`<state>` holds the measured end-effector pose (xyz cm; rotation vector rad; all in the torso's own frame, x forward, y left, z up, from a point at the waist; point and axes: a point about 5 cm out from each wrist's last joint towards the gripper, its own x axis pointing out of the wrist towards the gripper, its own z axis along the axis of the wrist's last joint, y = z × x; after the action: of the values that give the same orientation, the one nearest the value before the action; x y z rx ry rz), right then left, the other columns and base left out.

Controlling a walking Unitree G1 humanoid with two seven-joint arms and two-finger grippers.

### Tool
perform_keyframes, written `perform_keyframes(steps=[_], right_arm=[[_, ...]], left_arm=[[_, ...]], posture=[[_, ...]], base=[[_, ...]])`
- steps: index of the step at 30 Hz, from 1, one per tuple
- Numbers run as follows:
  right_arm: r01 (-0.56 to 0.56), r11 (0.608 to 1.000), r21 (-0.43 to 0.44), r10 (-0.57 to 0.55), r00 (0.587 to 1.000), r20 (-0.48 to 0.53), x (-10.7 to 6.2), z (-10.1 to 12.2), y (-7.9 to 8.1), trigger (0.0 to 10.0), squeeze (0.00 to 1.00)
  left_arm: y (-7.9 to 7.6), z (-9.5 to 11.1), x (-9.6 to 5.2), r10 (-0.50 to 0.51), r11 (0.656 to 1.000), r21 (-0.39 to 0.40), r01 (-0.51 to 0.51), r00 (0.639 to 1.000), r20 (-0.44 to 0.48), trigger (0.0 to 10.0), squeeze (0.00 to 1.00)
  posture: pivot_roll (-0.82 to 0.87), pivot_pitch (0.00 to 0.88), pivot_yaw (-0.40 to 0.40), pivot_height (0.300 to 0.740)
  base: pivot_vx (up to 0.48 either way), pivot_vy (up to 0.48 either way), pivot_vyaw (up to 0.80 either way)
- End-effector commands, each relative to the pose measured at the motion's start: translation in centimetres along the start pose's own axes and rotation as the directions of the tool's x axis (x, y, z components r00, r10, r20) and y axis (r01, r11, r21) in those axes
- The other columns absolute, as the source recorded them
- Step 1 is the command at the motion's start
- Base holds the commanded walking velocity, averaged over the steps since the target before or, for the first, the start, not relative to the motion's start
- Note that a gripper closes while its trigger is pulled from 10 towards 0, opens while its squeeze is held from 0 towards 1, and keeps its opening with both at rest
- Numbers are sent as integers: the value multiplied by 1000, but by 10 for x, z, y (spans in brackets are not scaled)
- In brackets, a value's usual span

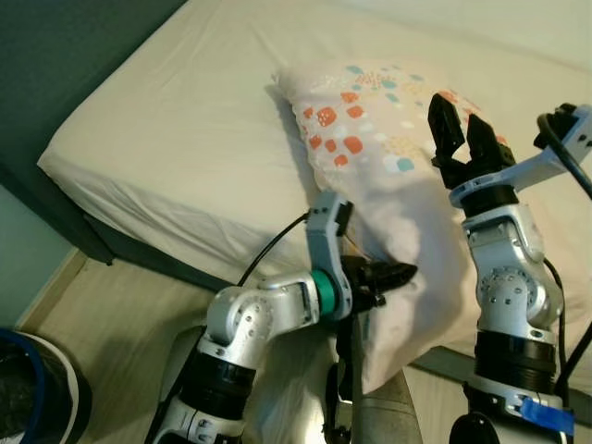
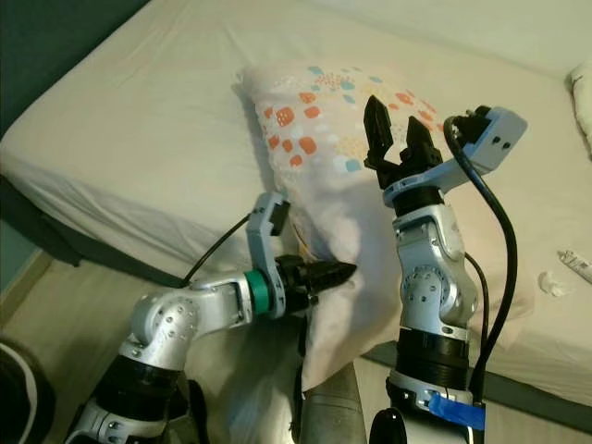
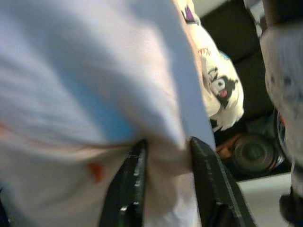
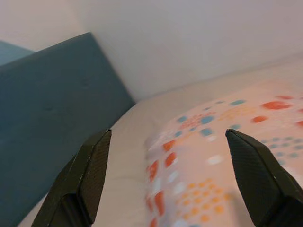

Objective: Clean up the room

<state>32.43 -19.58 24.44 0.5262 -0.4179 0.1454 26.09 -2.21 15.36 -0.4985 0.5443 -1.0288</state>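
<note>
While the left end effector (image 1: 393, 275) pinches the patterned pillow's (image 1: 379, 120) overhanging near end, its length runs up the bed (image 1: 176, 139); the right end effector (image 1: 460, 132) hovers spread, empty, above.

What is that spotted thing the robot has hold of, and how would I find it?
Look at the bed with its cream sheet. Across its near edge lies a pillow, its lower end hanging over, pinched by the left gripper. Its orange and teal patches set it apart from the plain sheet.
</note>
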Motion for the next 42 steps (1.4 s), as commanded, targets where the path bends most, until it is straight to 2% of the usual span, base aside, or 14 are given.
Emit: perform_keyframes(steps=[1,3,4,5,6,7,11,13,16,20,33,35,37,42], right_arm=[[153,977,-151,-142,987,75,-2,13,-19,10000,0],[153,977,-151,-142,987,75,-2,13,-19,10000,0],[262,914,-309,-237,964,117,-2,22,-30,10000,0],[262,914,-309,-237,964,117,-2,22,-30,10000,0],[465,698,-544,-414,883,224,-8,39,-54,10000,0],[509,643,-573,-451,856,253,-11,44,-59,10000,0],[529,623,-576,-469,842,267,-12,47,-62,10000,0],[556,562,-613,-506,817,277,-15,48,-68,10000,0],[661,443,-606,-708,672,215,-42,23,-102,10000,0],[727,387,-568,-794,575,195,-53,10,-113,10000,0],[842,461,-281,-887,445,-124,-50,-31,-132,10000,0],[828,549,-111,-803,486,-344,-42,-60,-122,10000,0],[828,549,-111,-803,486,-344,-42,-60,-122,10000,0],[757,626,189,-507,579,-639,-29,-112,-80,10000,0]], left_arm=[[-10,-20,4,-39,999,-9,38,999,-35,0,0],[-10,-20,4,-39,999,-9,38,999,-35,0,0],[-10,-20,3,-38,999,15,38,999,-38,0,0],[-10,-20,3,-38,999,15,38,999,-38,0,0],[-7,-18,1,-14,998,64,16,999,-35,0,0],[-5,-17,0,-5,997,77,7,999,-33,0,0],[-4,-17,-1,1,996,89,2,1000,-30,0,0],[-1,-17,-3,12,995,96,-9,1000,-26,0,0],[24,-5,-21,105,990,91,-107,994,24,0,0],[36,1,-34,153,985,76,-157,987,57,0,0],[60,29,-63,259,963,28,-269,947,189,0,0],[64,38,-74,284,956,3,-293,930,235,0,0],[64,38,-74,284,956,3,-293,930,235,0,0],[75,63,-106,350,934,-47,-355,874,336,0,0]], posture=[[-48,188,-8,583],[-48,188,-8,583],[-47,188,-8,583],[-47,188,-8,583],[-47,187,-11,583],[-47,187,-11,583],[-46,187,-11,583],[-46,187,-11,583],[-35,190,-17,583],[-30,191,-14,583],[-14,188,-25,583],[-11,188,-25,583],[-11,188,-25,583],[-4,188,-30,583]], base=[[0,0,0],[0,0,0],[0,0,0],[0,0,0],[0,0,0],[0,0,0],[0,0,0],[0,0,0],[0,0,0],[0,0,0],[0,0,0],[0,0,0],[0,0,0],[0,0,0]])
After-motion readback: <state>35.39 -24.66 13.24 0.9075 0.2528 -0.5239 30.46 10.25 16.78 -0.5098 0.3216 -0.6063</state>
